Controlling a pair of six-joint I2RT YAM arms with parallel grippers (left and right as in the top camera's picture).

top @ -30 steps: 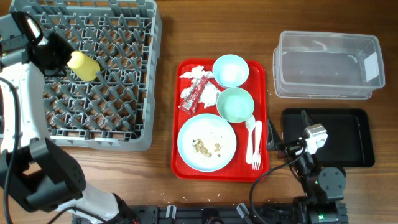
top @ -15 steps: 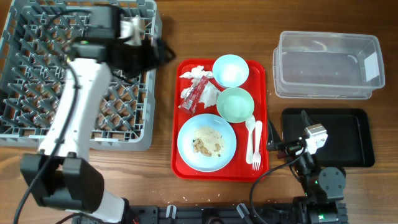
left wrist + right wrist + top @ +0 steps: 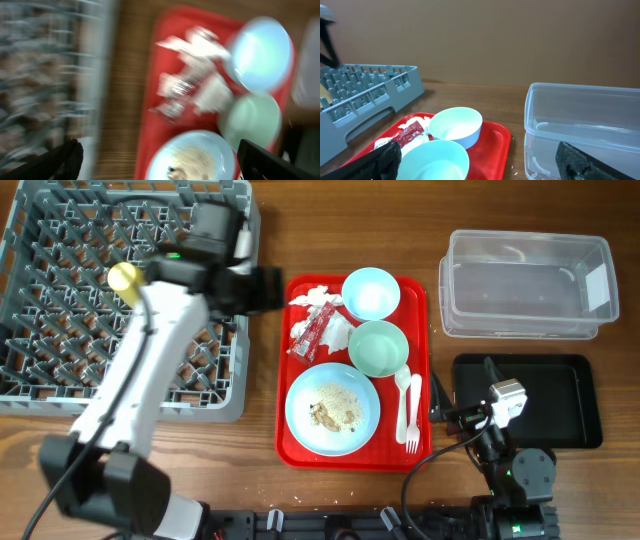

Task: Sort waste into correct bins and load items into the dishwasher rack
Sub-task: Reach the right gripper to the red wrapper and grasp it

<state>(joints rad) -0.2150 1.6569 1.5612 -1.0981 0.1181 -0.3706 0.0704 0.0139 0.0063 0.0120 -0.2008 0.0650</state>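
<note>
Showing 2 bowls (image 3: 371, 292) (image 3: 379, 348), 1 plate (image 3: 333, 408), 1 cup (image 3: 126, 276)

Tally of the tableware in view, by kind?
Plates: 1, pale blue round plate
Bowls: 2, pale blue bowl, pale green bowl
Cups: 1, small yellow cup, in the grey plastic rack
Cutlery: 2, white plastic fork, white plastic spoon
Total: 6

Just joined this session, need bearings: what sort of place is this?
Likely a tabletop dish-clearing test station, not a real kitchen: a grey dishwasher rack, a red serving tray with a dirty plate, plus a clear tub and a black tray, on a wooden table.
</note>
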